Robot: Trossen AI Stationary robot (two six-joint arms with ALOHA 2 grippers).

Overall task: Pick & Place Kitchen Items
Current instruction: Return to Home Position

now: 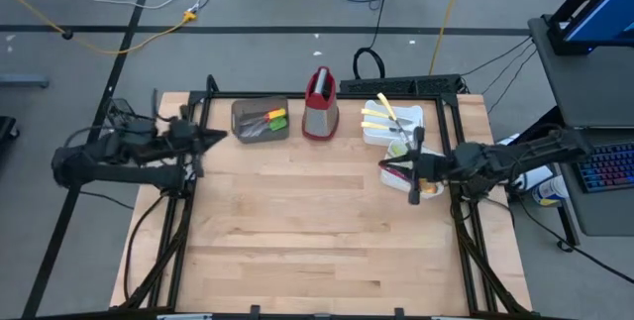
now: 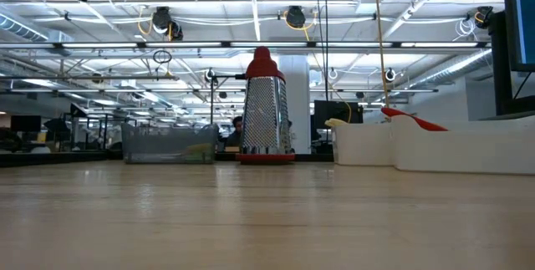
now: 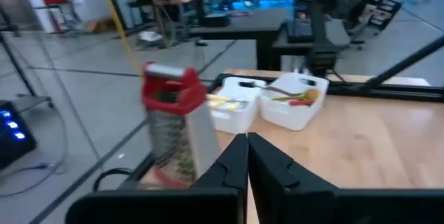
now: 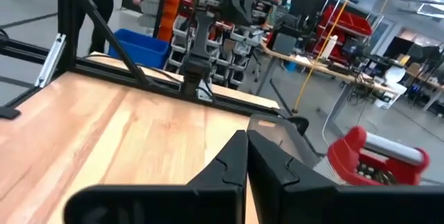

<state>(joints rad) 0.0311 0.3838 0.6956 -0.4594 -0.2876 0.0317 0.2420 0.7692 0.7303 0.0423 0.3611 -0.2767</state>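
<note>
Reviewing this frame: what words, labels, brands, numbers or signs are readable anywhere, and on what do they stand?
No text is readable in any view.
Grater: no brand or label shows.
White bins: plain walls, no marking.
Brown bin: no label visible.
Monitor: blue screen, contents too small to read.
Keyboard: key legends too small to read.
Left gripper and right gripper, both shut: no markings show.

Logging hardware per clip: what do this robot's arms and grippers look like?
The left arm and right arm are dark, slim, jointed, with black cables alongside. The left gripper and right gripper each have two black, angular, tapering fingers.
</note>
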